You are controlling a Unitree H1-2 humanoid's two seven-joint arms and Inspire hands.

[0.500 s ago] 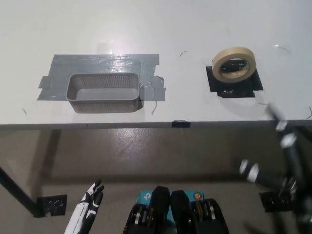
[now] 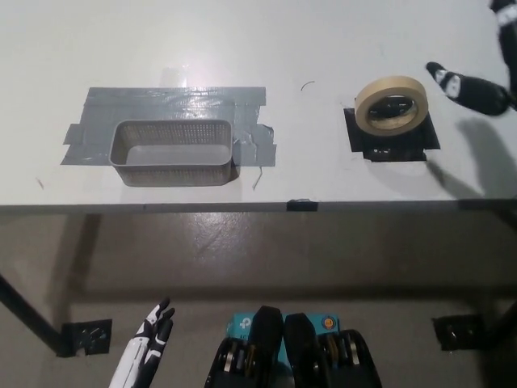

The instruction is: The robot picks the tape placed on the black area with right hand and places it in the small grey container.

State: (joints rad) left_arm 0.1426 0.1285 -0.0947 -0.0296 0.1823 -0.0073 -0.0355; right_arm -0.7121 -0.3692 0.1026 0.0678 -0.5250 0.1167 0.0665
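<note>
The white counter (image 2: 266, 32) fills the upper half of the head view, its front edge running across the middle with floor below. On its left part lies a patch of grey duct tape (image 2: 174, 101), seemingly laid there to mark the place of the small grey mesh container (image 2: 172, 152), which sits upright, open and with nothing in it — the drop-off point, just standing on the tape. Well apart, toward the right, a square of black tape (image 2: 390, 139) marks the pick-up spot. The roll of beige masking tape (image 2: 391, 104) rests on that square, tilted so its open centre faces the camera, with its upper rim reaching past the square's far edge.

The black right hand (image 2: 472, 90) hangs over the counter at the right edge of the picture, near the roll but not touching it, one finger stretched toward it; it holds nothing, and most of it is cut off by the frame, so I cannot tell how far the fingers are spread. Judging from this, the reach is under way and the grasp not yet made. The white left hand (image 2: 150, 335) rests low at the lower left, below counter level, fingers loosely together — idle, out of the way.
</note>
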